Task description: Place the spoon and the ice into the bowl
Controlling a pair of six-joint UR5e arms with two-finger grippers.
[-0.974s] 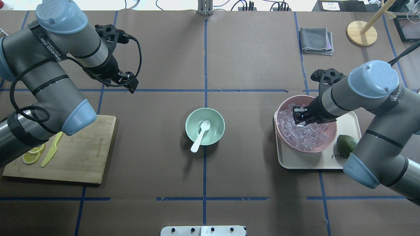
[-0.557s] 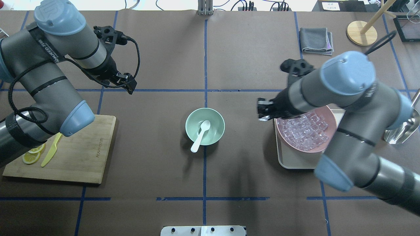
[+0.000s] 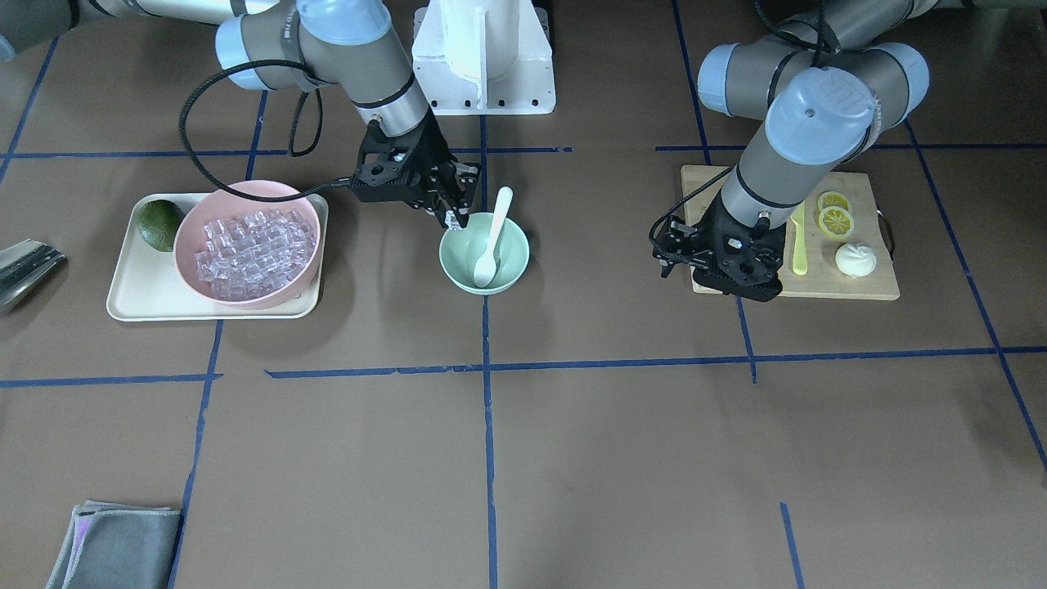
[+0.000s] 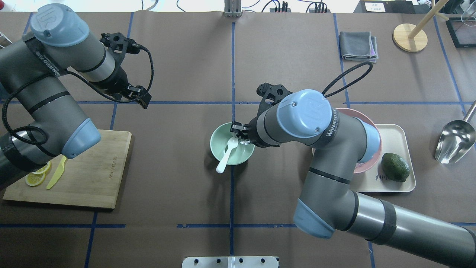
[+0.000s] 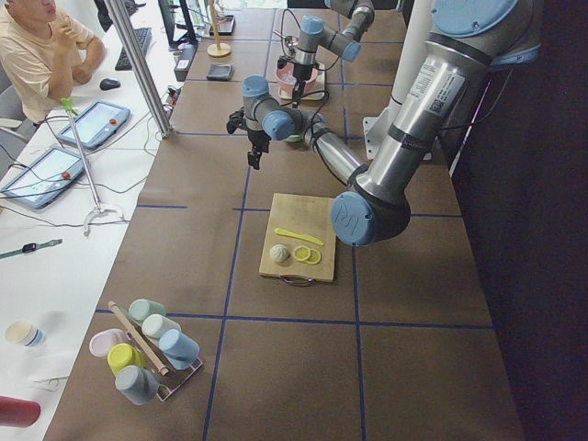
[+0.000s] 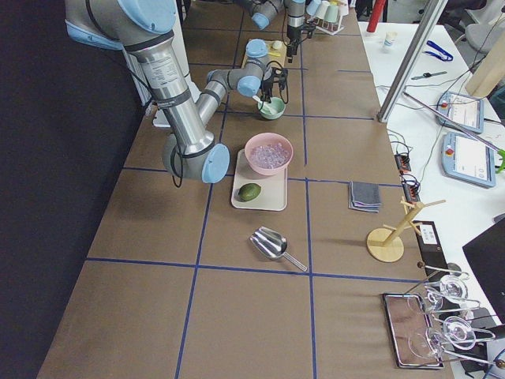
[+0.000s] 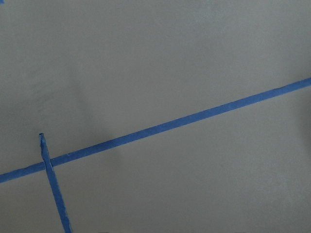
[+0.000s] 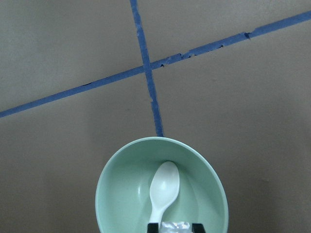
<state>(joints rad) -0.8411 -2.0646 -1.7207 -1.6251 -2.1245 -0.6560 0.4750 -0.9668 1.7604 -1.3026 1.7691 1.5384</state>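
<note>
The mint-green bowl [image 4: 213,143] stands at the table's middle, and the white spoon [image 4: 225,158] lies in it with its handle over the near rim. My right gripper [image 4: 238,134] hovers over the bowl's right side, shut on one clear ice cube [image 8: 175,225]. The right wrist view shows the cube between the fingertips, above the spoon [image 8: 163,189] and the bowl [image 8: 116,194]. Many more ice cubes [image 3: 245,241] fill the pink bowl [image 3: 184,237]. My left gripper [image 4: 143,98] hangs open and empty over bare table at the far left.
The pink bowl sits on a beige tray [image 4: 390,186] with a dark green fruit [image 4: 395,167]. A metal scoop [image 4: 455,141] lies to its right. A wooden cutting board [image 4: 93,175] holds a yellow-green knife [image 4: 55,175] and lemon slices. A grey cloth [image 4: 359,46] lies at the back right.
My right gripper has lifted out of the pink bowl and swung left to above the mint-green bowl, carrying an ice cube. The left arm has barely moved.
</note>
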